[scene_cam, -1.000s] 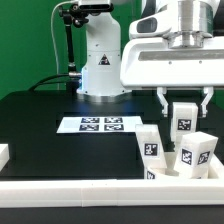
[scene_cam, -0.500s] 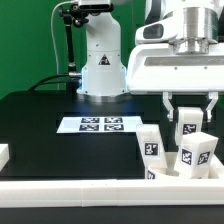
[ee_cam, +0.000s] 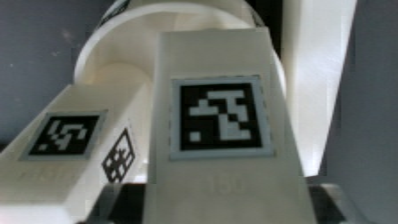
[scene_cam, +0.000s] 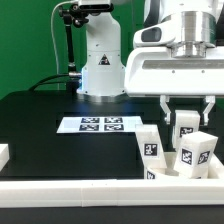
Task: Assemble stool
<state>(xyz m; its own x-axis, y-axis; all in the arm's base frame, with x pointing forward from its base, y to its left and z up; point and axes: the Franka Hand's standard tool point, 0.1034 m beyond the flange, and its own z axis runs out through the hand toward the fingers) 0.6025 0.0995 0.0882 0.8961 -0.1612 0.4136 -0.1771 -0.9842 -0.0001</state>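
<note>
I see the thin marker board (scene_cam: 100, 124) lying flat at the middle of the matte black bench (scene_cam: 40, 125). Toward the right front corner stands a boxy white plastic first leg (scene_cam: 150, 146). My gripper (scene_cam: 187, 112) is clenched on a second leg (scene_cam: 186, 126), and a third leg (scene_cam: 196, 152) stands just beside it. Only the wrist view shows the held leg's square tag (ee_cam: 222, 115) close up.

Smooth, matt white plastic leg (ee_cam: 214, 60) with printed black-and-white tag (ee_cam: 222, 115); matt black table (scene_cam: 40, 130).
</note>
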